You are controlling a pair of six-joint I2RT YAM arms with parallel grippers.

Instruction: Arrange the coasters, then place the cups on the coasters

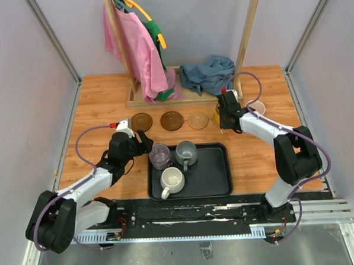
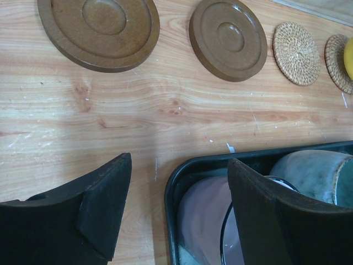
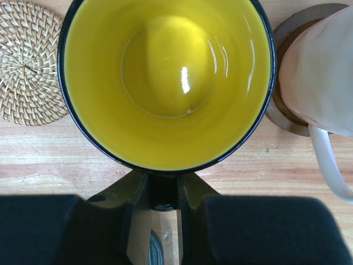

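Wooden table (image 1: 104,100), yellow cup (image 3: 165,83) in right gripper (image 3: 164,192)

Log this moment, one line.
left jaws: open at translucent purple mug | right jaws: shut on bright yellow mug | pale pink mug: on dark brown round coaster

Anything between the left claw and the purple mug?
Only the rim of the tray: one finger of the open left claw hangs outside it, so the rim lies between that finger and the purple mug. The grey mug crowds the other side.
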